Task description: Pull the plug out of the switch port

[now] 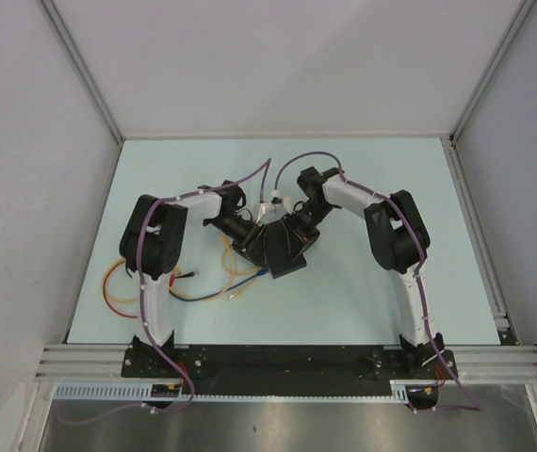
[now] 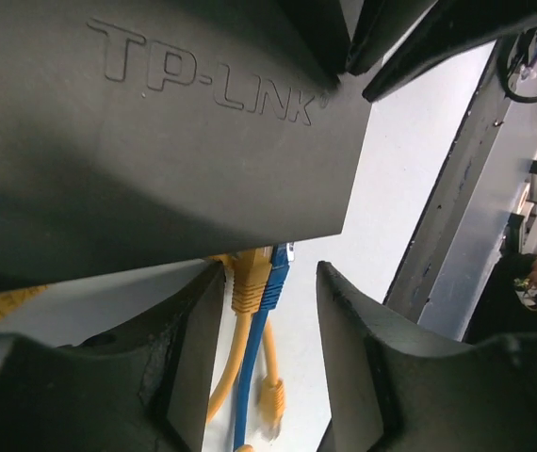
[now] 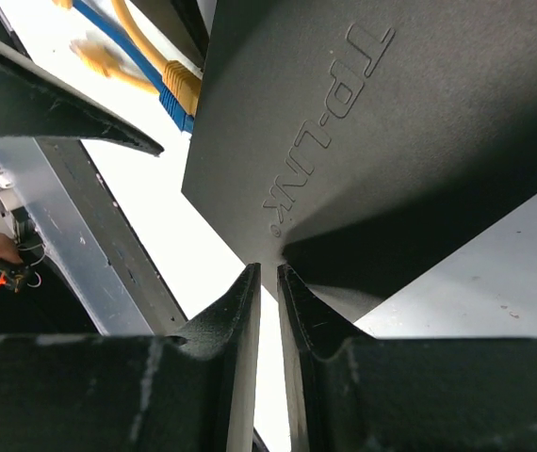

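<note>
I have open pale table [image 1: 363, 301] near and right of the flat matte-black switch box [image 1: 283, 250]. Left of it, looped orange cables [image 1: 110, 285] and a blue cable [image 2: 250, 377] litter the table. The white-and-black left arm [image 1: 155, 240] and right arm [image 1: 396, 231] crowd the box from either side.

1. In my left wrist view I can read "TP-LINK" in big letters pressed into the black top of the switch [image 2: 155, 160].
2. In my right wrist view I read the same name on that same top, turned sideways and running downward.
</note>
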Robot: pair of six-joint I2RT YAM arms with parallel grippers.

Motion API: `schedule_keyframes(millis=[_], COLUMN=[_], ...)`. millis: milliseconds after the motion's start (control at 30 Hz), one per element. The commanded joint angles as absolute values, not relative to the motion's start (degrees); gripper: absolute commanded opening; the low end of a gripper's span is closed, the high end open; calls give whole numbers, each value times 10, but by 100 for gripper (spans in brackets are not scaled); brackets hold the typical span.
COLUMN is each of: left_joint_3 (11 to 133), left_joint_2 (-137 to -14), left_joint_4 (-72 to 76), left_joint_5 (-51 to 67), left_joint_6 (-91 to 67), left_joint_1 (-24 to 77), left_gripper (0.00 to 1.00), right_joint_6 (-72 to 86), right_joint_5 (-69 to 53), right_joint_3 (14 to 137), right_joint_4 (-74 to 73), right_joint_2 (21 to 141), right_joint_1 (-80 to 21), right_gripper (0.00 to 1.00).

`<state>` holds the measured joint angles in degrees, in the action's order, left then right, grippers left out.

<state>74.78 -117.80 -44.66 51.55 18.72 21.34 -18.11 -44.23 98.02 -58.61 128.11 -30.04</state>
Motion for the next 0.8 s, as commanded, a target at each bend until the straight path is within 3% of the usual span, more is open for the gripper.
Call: schedule_keyframes(millis=[0, 167, 633, 767], left_joint_3=[766, 783, 796, 766], left_joint_2=[-1201, -1232, -1254, -1227], left_joint_4=[-409, -415, -451, -463], left_joint_5=[512, 516, 493, 483], left_joint_6=[171, 156, 180, 206], left_joint_1=[216, 219, 221, 207], left_gripper=[49, 43, 6, 1], right_joint_6=[-215, -215, -217, -218], right_joint_5=[-342, -340, -336, -335], right_joint_3=[954, 954, 956, 954], right_joint_4=[-556, -555, -555, -554], right_joint_2=[1292, 1293, 1295, 1293], right_joint_1=[-304, -305, -313, -312], right_gripper=[20, 20, 20, 20])
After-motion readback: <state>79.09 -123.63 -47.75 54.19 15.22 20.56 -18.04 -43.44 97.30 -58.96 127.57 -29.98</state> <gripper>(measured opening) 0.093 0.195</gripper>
